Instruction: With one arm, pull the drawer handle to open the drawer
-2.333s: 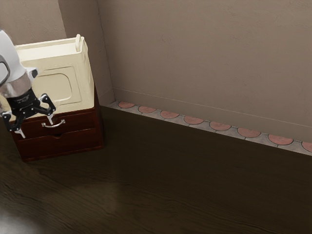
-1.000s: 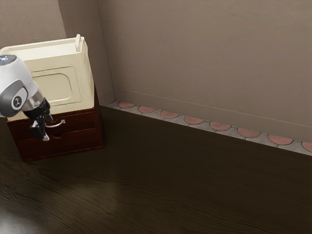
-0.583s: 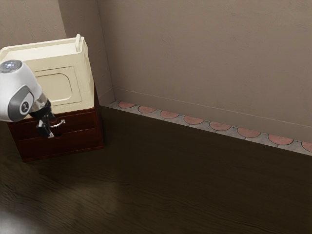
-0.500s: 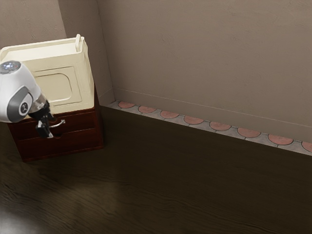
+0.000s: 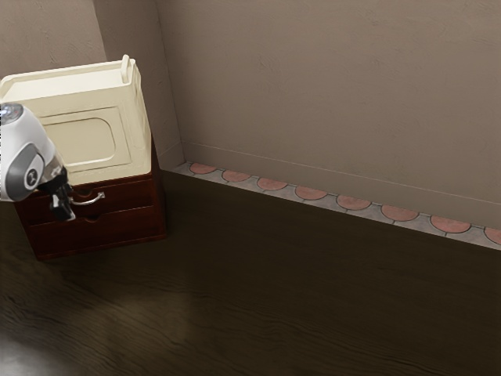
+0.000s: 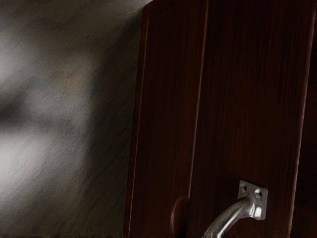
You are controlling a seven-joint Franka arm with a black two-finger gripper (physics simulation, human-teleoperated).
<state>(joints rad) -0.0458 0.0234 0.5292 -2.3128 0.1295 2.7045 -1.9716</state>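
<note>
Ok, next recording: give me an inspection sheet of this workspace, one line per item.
Surface: dark, wood-grained, with a paler patch toward the exterior view's lower left.
Job's things: upper drawer looks closed, no gap seen; curved metal handle on its front; lower drawer beneath.
Clutter: cream box standing on the drawer unit.
Gripper: tool beside the handle's end at the exterior view's left; contact can't be told.
Cables: nothing seen.
Surroundings: brownish wall, with a pink-and-grey tile strip along its foot.
</note>
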